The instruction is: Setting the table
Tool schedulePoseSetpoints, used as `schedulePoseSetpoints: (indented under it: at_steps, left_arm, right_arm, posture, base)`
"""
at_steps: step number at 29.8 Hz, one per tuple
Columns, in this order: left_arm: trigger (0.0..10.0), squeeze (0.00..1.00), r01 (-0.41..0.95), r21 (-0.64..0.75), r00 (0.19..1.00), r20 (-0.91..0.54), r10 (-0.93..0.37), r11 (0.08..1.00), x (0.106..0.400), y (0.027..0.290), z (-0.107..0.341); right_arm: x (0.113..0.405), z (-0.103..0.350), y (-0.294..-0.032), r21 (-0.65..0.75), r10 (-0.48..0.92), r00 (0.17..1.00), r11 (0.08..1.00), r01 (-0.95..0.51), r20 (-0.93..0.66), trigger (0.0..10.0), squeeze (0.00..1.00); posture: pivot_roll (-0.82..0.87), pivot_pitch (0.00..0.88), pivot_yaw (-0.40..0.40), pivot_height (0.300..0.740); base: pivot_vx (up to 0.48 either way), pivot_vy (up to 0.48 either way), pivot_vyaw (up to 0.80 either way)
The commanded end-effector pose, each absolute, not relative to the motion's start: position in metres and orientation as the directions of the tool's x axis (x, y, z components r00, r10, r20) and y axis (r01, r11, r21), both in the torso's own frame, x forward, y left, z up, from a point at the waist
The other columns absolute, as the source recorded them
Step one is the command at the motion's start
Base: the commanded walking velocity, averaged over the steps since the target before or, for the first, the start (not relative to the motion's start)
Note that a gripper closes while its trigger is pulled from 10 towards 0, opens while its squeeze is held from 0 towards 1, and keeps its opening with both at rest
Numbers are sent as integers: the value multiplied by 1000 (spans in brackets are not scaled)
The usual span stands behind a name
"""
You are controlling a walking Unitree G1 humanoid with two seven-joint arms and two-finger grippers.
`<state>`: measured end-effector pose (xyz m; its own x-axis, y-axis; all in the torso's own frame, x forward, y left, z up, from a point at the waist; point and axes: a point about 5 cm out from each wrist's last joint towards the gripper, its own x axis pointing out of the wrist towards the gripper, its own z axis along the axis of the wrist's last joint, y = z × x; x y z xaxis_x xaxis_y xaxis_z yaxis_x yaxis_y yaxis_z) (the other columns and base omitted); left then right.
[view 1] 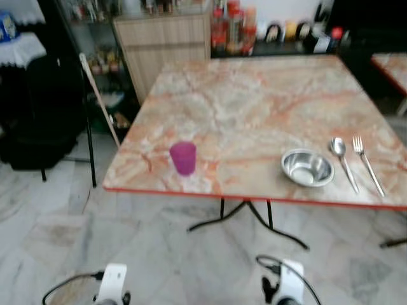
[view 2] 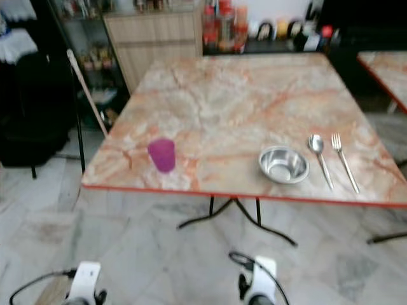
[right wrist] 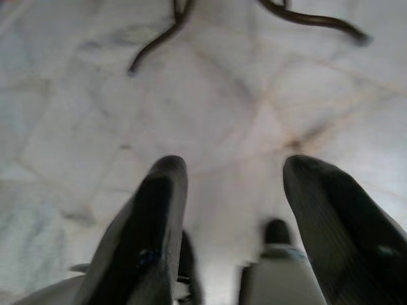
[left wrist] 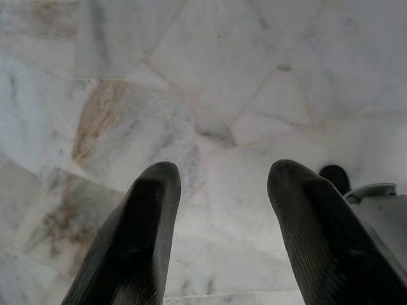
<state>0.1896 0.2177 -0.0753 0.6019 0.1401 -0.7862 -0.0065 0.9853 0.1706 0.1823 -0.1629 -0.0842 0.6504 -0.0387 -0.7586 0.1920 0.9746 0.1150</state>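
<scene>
A marble-patterned table (view 1: 254, 108) with a red edge stands ahead of me. Near its front edge on the left sits a purple cup (view 1: 183, 157). Toward the right front lies a steel bowl (view 1: 307, 168), with a spoon (view 1: 341, 159) and a fork (view 1: 367, 162) side by side just right of it. Both arms hang low in front of the table, over the floor. My left gripper (left wrist: 219, 184) is open above pale marble tiles, nothing between its fingers. My right gripper (right wrist: 232, 181) is open too, above the floor near the table's black legs (right wrist: 165, 35).
The floor is pale marble tile (view 1: 159, 254). A wooden cabinet (view 1: 162, 47) and a shelf of bottles (view 1: 235, 28) stand behind the table. A dark chair (view 1: 38, 121) and a leaning stick (view 1: 98, 98) are at the left. Another table's corner (view 1: 391, 67) shows at the right.
</scene>
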Motion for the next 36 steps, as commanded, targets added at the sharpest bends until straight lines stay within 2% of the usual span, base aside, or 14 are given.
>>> schedulePoseSetpoints:
  at_steps: [1, 9, 21, 22, 27, 29, 36]
  left_arm:
    - [10000, 0, -10, 156, 604, -786, 131, 988, 190, 216, -76]
    - [10000, 0, 0, 168, 607, -783, 134, 986, 190, 216, -75]
    - [10000, 0, 5, 172, 604, -786, 134, 985, 189, 216, -76]
    - [10000, 0, 5, 148, 611, -784, 114, 989, 190, 214, -76]
    - [10000, 0, -6, 139, 614, -781, 113, 990, 190, 213, -76]
    - [10000, 0, -9, 139, 612, -782, 115, 990, 189, 213, -76]
    - [10000, 0, -18, 143, 609, -783, 124, 990, 186, 214, -77]
  right_arm:
    - [183, -83, -169, 102, -56, 651, 974, 202, -757, 10000, 0]
    - [190, -79, -167, 102, -43, 680, 980, 172, -732, 10000, 0]
    - [205, -71, -159, 89, -5, 723, 992, 93, -690, 10000, 0]
    - [216, -64, -152, 77, 33, 758, 997, 23, -651, 10000, 0]
    - [231, -52, -141, 72, 123, 813, 992, -100, -570, 10000, 0]
    - [231, -50, -141, 97, 157, 820, 987, -124, -551, 10000, 0]
    - [215, -51, -149, 51, 209, 847, 976, -212, -488, 10000, 0]
  posture:
    - [10, 0, 117, 740]
    - [8, 0, 121, 740]
    - [5, 0, 125, 740]
    - [5, 0, 125, 740]
    - [5, 0, 122, 740]
    - [5, 0, 115, 740]
    - [-1, 0, 105, 740]
  base:
    - [0, 0, 0]
    - [0, 0, 0]
    - [273, 0, 0]
    - [0, 0, 0]
    - [0, 0, 0]
    - [0, 0, 0]
    - [0, 0, 0]
